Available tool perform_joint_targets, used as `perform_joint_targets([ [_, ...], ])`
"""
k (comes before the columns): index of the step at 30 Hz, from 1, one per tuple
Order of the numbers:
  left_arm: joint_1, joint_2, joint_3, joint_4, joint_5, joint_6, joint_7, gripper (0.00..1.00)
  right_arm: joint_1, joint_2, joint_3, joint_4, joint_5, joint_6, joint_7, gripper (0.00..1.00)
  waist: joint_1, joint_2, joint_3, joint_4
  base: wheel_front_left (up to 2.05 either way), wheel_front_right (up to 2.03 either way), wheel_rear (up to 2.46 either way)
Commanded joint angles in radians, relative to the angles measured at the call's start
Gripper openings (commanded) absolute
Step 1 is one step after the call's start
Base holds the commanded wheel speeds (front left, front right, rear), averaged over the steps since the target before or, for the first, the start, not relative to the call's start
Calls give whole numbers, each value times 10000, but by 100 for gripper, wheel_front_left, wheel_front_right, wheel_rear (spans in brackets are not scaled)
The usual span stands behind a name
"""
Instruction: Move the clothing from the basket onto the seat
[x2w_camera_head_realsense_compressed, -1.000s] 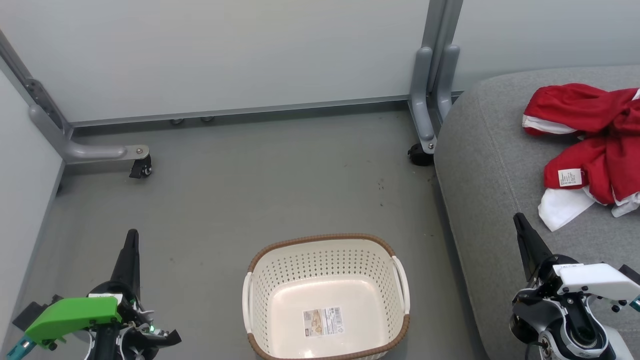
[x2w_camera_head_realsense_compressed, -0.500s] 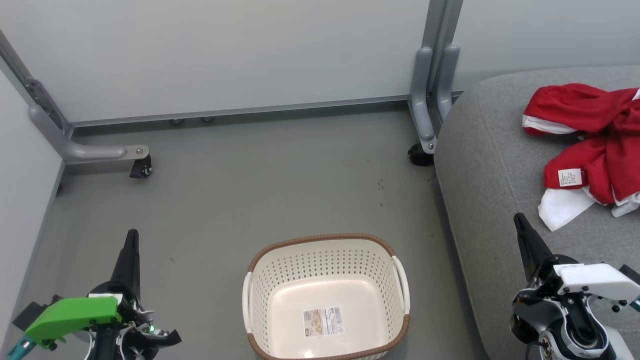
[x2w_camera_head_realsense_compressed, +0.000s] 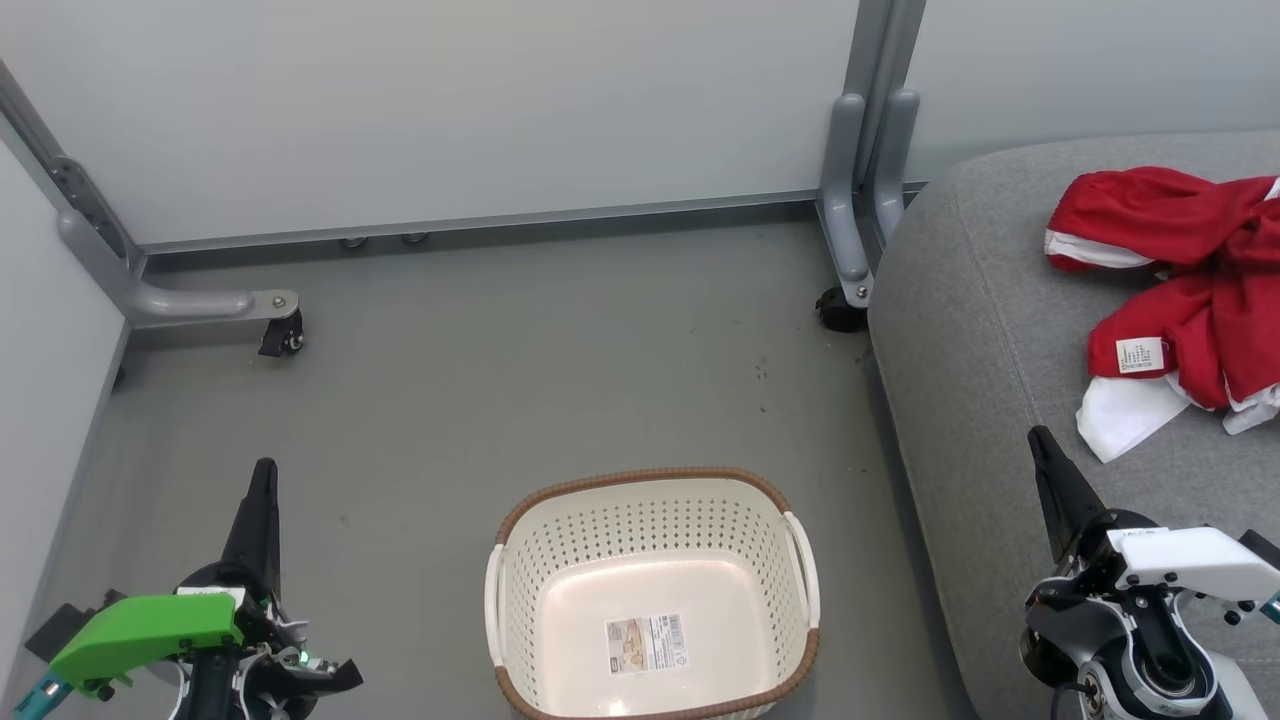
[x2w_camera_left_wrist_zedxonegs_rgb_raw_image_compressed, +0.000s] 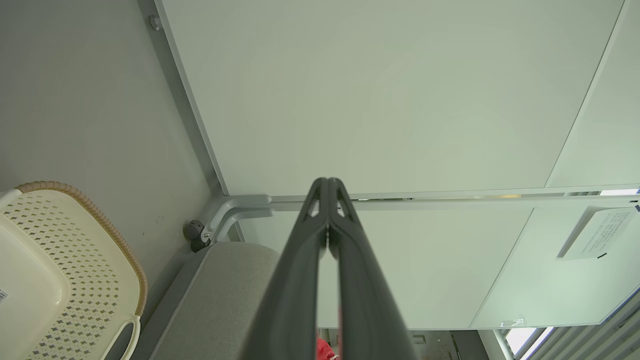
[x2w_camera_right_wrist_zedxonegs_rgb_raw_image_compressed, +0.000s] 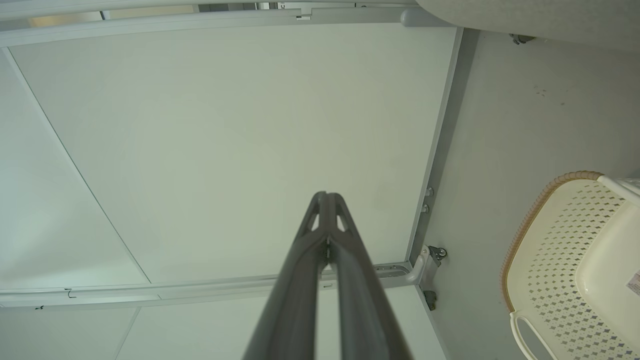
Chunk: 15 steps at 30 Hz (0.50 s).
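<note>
Basket (x2w_camera_head_realsense_compressed: 652, 590) empty; red clothing (x2w_camera_head_realsense_compressed: 1190, 290) lying on seat (x2w_camera_head_realsense_compressed: 980, 330). Task doesn't look done. Left pincer (x2w_camera_head_realsense_compressed: 264, 478), right pincer (x2w_camera_head_realsense_compressed: 1038, 440) clenched, holding nothing.

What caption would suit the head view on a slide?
Basket empty, red clothing on the grey seat, left gripper and right gripper shut, holding nothing.

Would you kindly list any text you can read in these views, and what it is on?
Nothing is legible.
Barcode sticker in the basket: print too small.
White tag on the clothing: too small.
Paper notice on the partition panel: blurred.
</note>
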Motion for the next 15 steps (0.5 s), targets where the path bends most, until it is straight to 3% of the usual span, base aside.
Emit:
perform_joint_targets([
  [1,-98,5,18,13,-41,-34,32,0,-62,21,-33,21,-23,4,74,0,0,0,0,0,0,0,0],
  [15,-98,5,17,12,-42,-34,31,0,-66,55,-79,25,-76,4,87,0,0,0,0,0,0,0,0],
])
